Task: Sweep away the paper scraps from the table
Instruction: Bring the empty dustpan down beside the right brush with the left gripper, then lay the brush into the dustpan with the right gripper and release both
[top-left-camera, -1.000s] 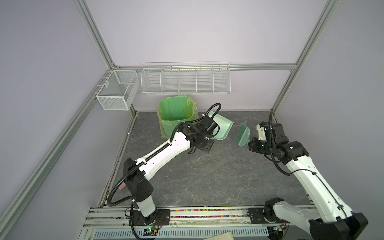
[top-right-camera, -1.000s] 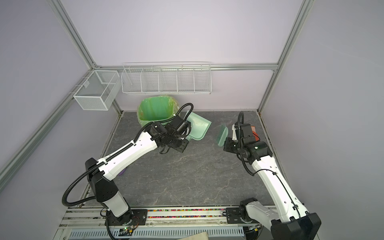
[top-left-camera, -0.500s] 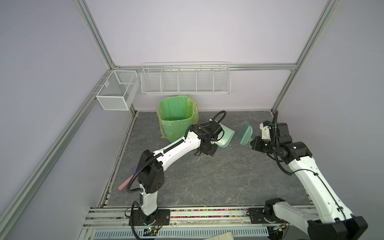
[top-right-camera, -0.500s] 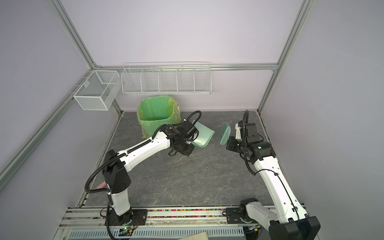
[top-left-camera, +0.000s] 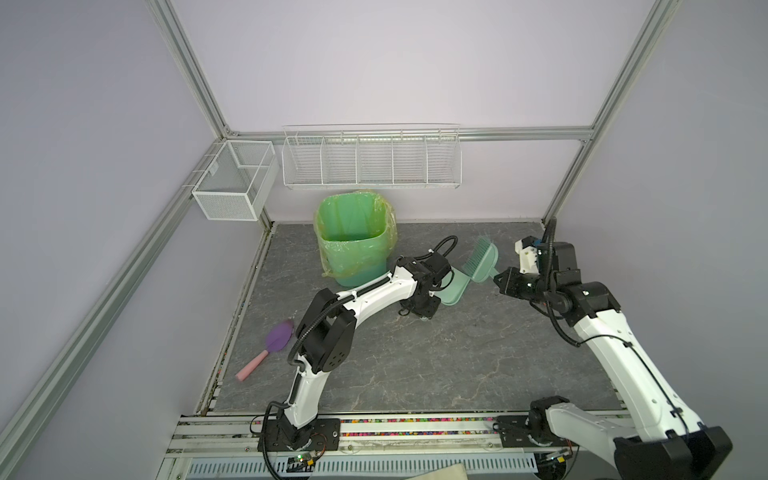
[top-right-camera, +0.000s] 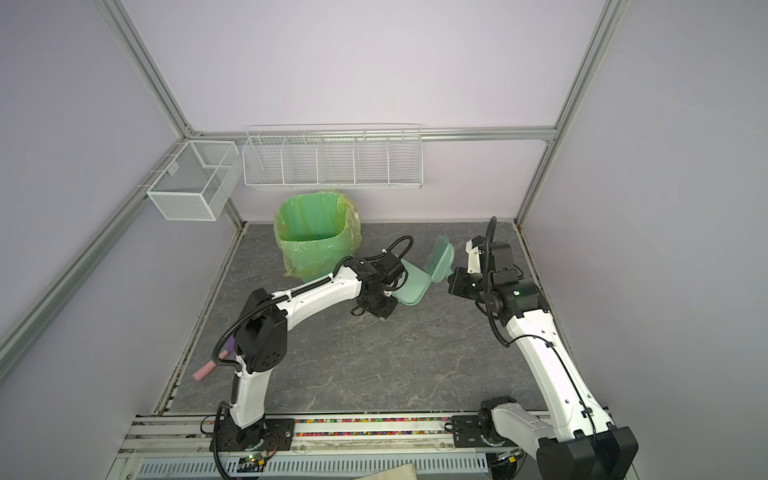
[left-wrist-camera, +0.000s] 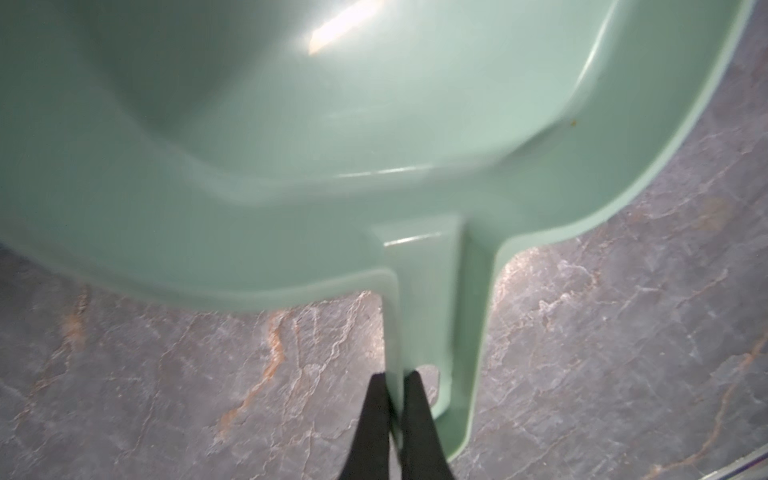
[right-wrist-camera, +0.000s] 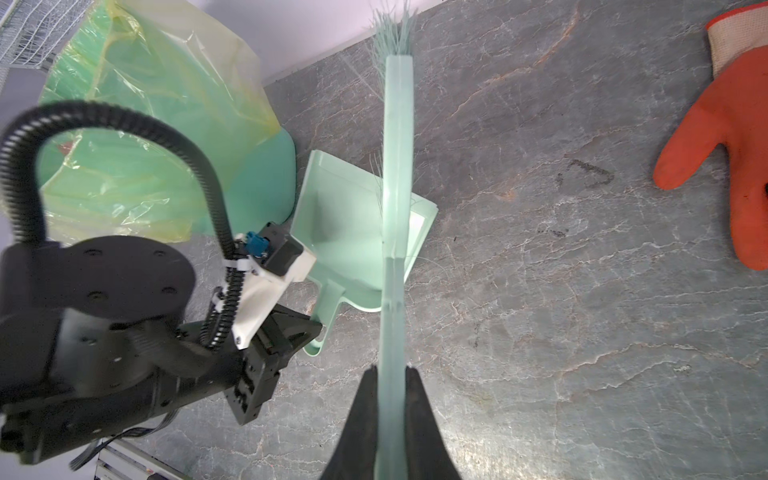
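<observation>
I see no paper scraps on the dark grey veined table (top-left-camera: 415, 353) in any view. My left gripper (left-wrist-camera: 395, 376) is shut on the handle of a mint-green dustpan (top-left-camera: 455, 286) (top-right-camera: 409, 291) (right-wrist-camera: 353, 232). The pan sits low over the table just right of the bin, and its inside (left-wrist-camera: 374, 124) looks bare. I cannot tell whether it touches the table. My right gripper (right-wrist-camera: 392, 370) (top-left-camera: 498, 278) is shut on the handle of a mint-green brush (top-left-camera: 482, 259) (top-right-camera: 441, 259) (right-wrist-camera: 397, 166). The brush is held above the pan's far edge, bristles pointing left and slightly back.
A green bin with a yellow-green liner (top-left-camera: 353, 245) (right-wrist-camera: 145, 145) stands at the back, left of the dustpan. An orange glove (right-wrist-camera: 727, 137) lies on the table beside the right arm. A purple brush with a pink handle (top-left-camera: 274, 340) lies near the left rail. Two white wire baskets (top-left-camera: 370, 162) (top-left-camera: 232, 183) hang on the walls.
The left arm has carried the dustpan down and away from the bin's rim toward the table, and its elbow has folded back. The right gripper and its brush have barely moved.
</observation>
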